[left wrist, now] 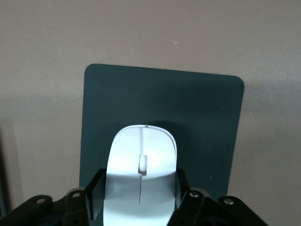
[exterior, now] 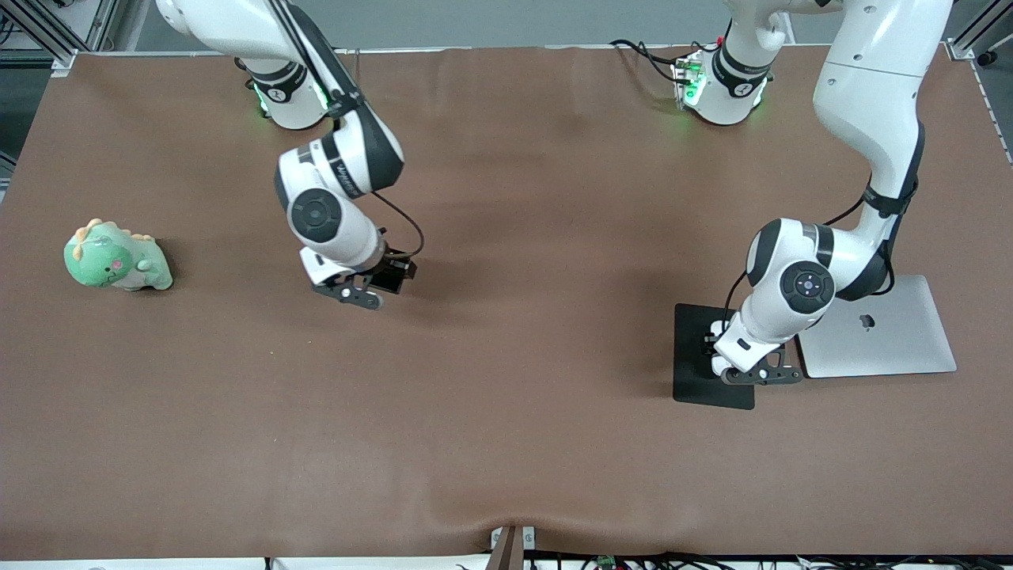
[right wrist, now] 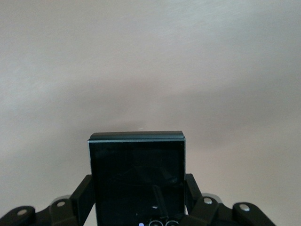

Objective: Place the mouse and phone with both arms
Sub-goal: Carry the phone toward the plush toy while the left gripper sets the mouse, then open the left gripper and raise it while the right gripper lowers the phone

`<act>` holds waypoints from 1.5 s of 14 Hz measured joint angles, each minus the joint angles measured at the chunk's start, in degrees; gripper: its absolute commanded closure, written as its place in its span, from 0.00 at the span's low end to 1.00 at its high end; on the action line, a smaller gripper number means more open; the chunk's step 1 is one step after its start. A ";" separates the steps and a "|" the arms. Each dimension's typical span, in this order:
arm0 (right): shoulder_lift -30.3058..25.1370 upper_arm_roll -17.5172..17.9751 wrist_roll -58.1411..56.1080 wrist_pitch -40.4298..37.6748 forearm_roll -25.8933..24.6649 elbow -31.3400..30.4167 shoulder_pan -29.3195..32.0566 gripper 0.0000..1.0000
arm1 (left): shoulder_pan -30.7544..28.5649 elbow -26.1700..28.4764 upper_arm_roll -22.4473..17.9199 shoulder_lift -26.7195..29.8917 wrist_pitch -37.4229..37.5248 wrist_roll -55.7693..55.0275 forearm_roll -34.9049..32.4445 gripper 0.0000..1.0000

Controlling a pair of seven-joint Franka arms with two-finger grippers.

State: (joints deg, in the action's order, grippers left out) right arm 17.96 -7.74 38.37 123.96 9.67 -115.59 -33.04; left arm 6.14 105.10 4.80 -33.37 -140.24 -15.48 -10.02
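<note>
My left gripper (exterior: pixel 761 375) is clamped on the mouse (left wrist: pixel 141 174), holding it over the black pad (exterior: pixel 700 360), which lies on the brown counter (exterior: pixel 506 443) at the left arm's end just beside a closed silver laptop (exterior: pixel 878 328). My right gripper (exterior: pixel 360 294) grips the phone (right wrist: pixel 137 181) by its sides over bare counter. A green plush dinosaur (exterior: pixel 116 257) sits toward the right arm's end.

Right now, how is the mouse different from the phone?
The mouse is white and oval; the phone is glossy black and nearly square. The left gripper holds the mouse over the black pad; the right gripper holds the phone over bare table. Both are small and clamped between gripper fingers.
</note>
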 measured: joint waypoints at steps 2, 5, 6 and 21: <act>-1.79 -0.13 -4.76 -1.00 -0.18 -2.31 3.70 1.00 | -0.15 -1.04 0.00 -1.24 -0.32 0.27 0.00 0.47; -4.80 -0.39 -13.17 -1.18 -2.19 -6.85 10.19 1.00 | -1.32 -1.64 -0.01 -2.45 -1.28 0.54 0.00 0.00; -5.54 -0.41 -15.22 -1.16 -3.39 -8.31 12.25 1.00 | -1.51 -1.64 0.01 -2.88 -1.63 0.62 0.00 0.00; -7.40 -0.41 -39.30 15.18 -8.66 -24.16 29.21 1.00 | -1.51 -3.84 1.08 12.33 15.23 0.84 0.00 0.00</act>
State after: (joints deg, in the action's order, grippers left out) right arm 10.56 -8.15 -0.93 139.14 1.01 -139.75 -3.84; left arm 4.64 101.26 5.89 -21.04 -125.01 -14.64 -10.02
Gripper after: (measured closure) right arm 0.203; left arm 0.000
